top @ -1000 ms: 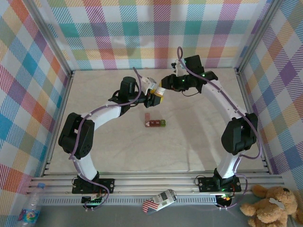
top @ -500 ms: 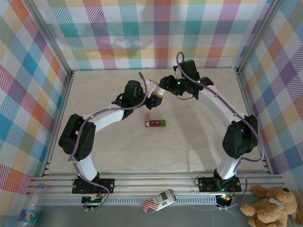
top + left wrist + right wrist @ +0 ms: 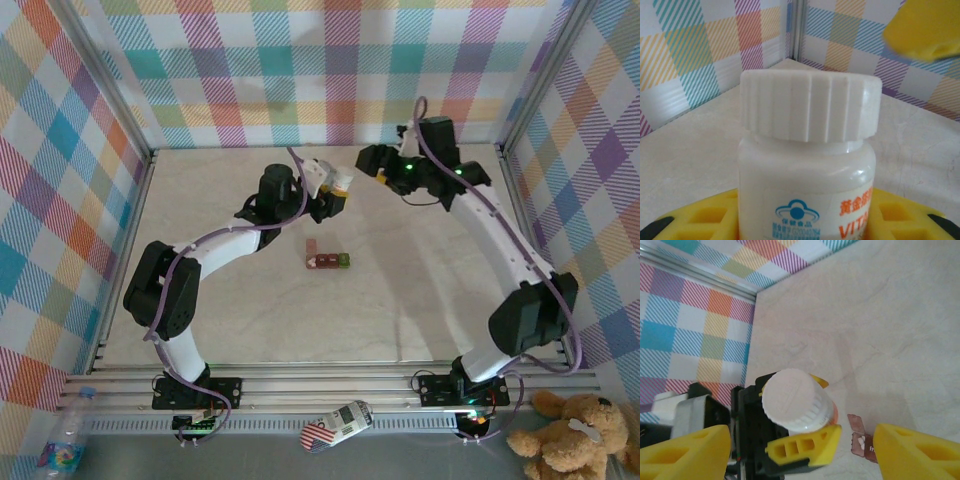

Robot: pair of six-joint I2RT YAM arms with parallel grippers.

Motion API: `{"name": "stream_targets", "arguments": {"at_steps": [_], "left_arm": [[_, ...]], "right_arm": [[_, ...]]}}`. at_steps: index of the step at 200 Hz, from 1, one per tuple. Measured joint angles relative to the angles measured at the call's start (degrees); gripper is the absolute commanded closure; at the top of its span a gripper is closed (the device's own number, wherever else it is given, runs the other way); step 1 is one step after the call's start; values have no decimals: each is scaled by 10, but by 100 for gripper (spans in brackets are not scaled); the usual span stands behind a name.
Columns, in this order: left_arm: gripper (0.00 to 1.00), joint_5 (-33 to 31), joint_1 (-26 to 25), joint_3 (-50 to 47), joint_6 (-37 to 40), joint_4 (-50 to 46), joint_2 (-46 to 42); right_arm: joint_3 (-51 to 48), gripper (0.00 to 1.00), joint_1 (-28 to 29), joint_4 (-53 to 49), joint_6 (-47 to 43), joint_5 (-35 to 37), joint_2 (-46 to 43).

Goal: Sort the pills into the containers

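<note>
Toward the back of the desk [image 3: 420,300], the left claw [image 3: 333,192] is clamped on a small white bottle [image 3: 338,181]. Its yellow fingers [image 3: 700,220] press against the body on both sides, below the ribbed white cap [image 3: 810,107]. The cap is turned toward the right claw [image 3: 372,160], which hangs just beside it without touching. In the right wrist view that claw's own yellow fingers [image 3: 685,452] stand wide apart at the two lower corners with nothing held between them. The bottle sits further off, gripped by the other arm.

The containers [image 3: 327,259] lie near the middle of the desk, closer to the arm bases than either claw and apart from both. They form a short row of dark red compartments with a green one at the right end. One dark red compartment [image 3: 860,442] peeks out beside the right finger (small white pieces show inside it).
</note>
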Motion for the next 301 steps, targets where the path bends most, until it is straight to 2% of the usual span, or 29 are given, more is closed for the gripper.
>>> {"name": "stream_targets", "arguments": {"at_steps": [35, 72, 118, 160, 229, 244, 267, 301], "left_arm": [[100, 51, 14, 1, -2, -1, -1], [100, 110, 17, 17, -7, -20, -1], [100, 154, 17, 33, -15, -31, -1], [100, 170, 17, 37, -17, -35, -1], [100, 174, 17, 37, -17, -44, -1], [100, 174, 17, 37, -17, -45, -1], [100, 175, 17, 37, -17, -45, -1], [100, 180, 17, 37, -17, -45, -1]], "right_arm": [[17, 19, -31, -19, -67, -43, -3], [105, 19, -26, -83, -166, -100, 70], [168, 20, -5, -151, -242, -104, 111], [175, 22, 8, -175, -264, -106, 117], [180, 31, 19, -183, -274, -107, 143], [181, 31, 19, -183, -274, -108, 143], [182, 25, 19, -184, -274, -111, 143], [182, 26, 19, -184, -274, -110, 143]]}}
